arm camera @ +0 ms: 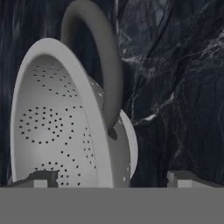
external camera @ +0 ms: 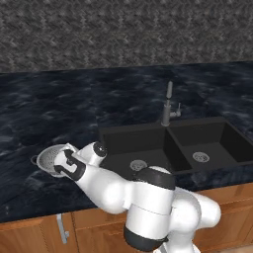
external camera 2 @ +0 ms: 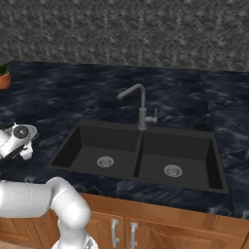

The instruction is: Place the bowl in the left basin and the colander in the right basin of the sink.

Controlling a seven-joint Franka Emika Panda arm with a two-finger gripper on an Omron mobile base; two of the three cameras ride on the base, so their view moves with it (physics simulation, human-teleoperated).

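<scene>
A: The colander looks to me like thin metal, so I think it is light and stiff. It will not bend in a grip, but the smooth skin can slip.

B: Where would you take it?

A: On the rim beside the loop handle, one finger inside the wall and one outside. The handle itself is round and could turn between the jaws. The rim is thin, and that seems safer to me.

B: And the gripper now?

A: Its jaws stand wide open and hold nothing. In the hand view the rim lies between the two fingertips, with the near handle rising above.

B: How does the colander look?

A: Silver-grey and round, with many small holes in groups on the inside wall, and a ring foot below.

B: Where is it?

A: On the dark marble worktop, to the left of the black sink, well apart from the right basin. Both basins are empty; the left basin is the nearer one.
</scene>
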